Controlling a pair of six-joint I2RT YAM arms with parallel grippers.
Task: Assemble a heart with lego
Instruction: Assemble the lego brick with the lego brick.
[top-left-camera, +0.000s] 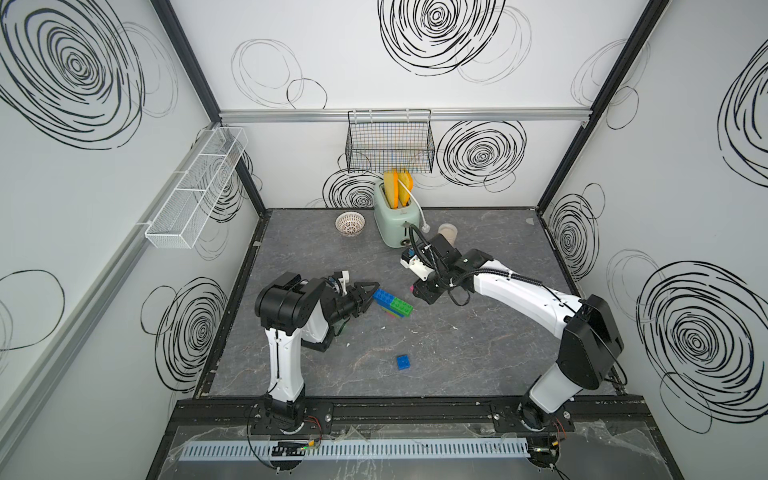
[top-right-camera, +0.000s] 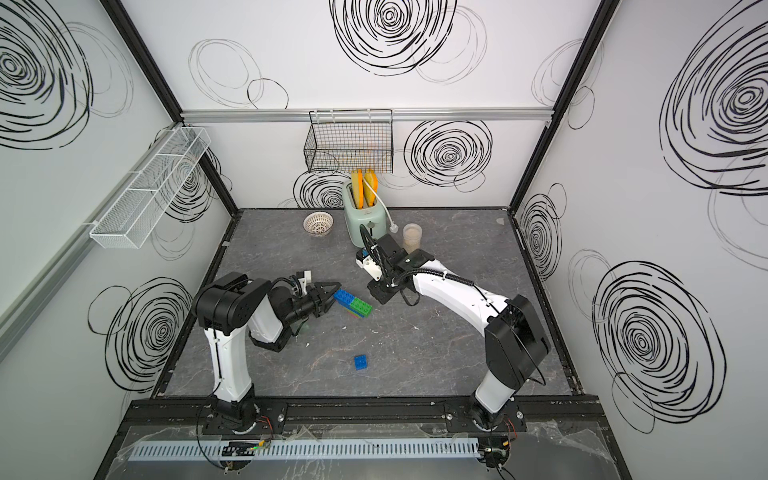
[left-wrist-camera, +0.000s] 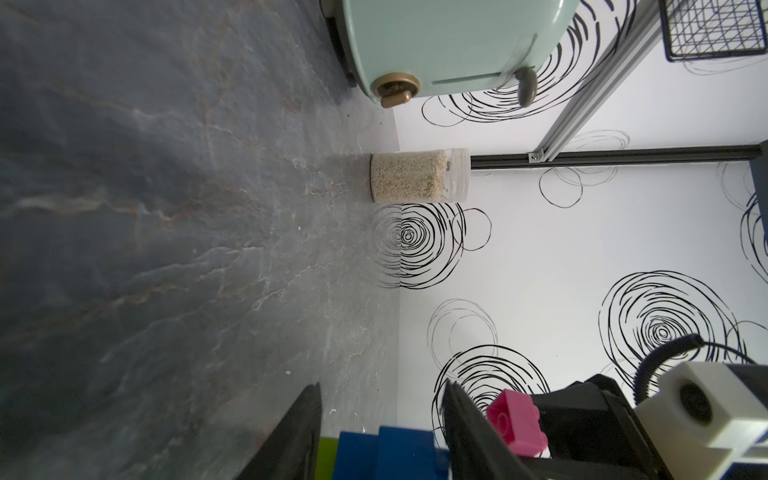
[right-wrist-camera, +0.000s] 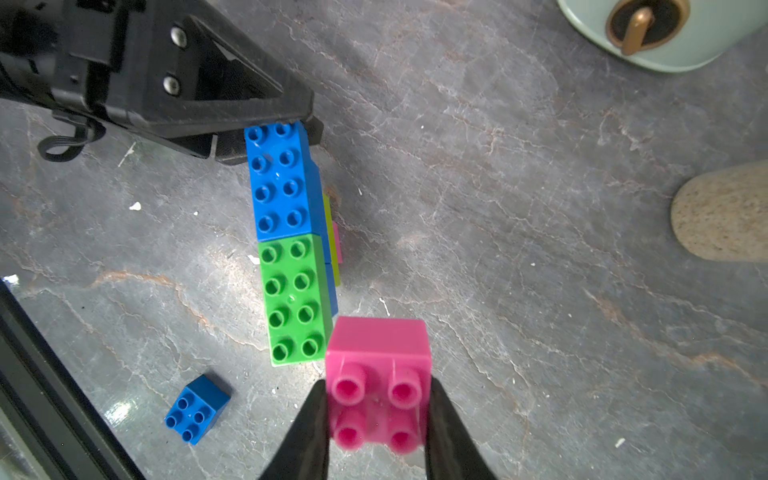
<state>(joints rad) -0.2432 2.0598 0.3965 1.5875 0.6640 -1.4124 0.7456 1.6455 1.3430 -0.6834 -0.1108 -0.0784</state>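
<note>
heart, lower layers mostly hidden under its top bricks

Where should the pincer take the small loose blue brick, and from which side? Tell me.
Pinch the loose blue brick across two opposite flat side walls, coming straight down. It lies studs up on the table, apart from the heart, so its walls look free.

White walls with black scribbled spirals, grey marbled tabletop, black frame posts
</note>
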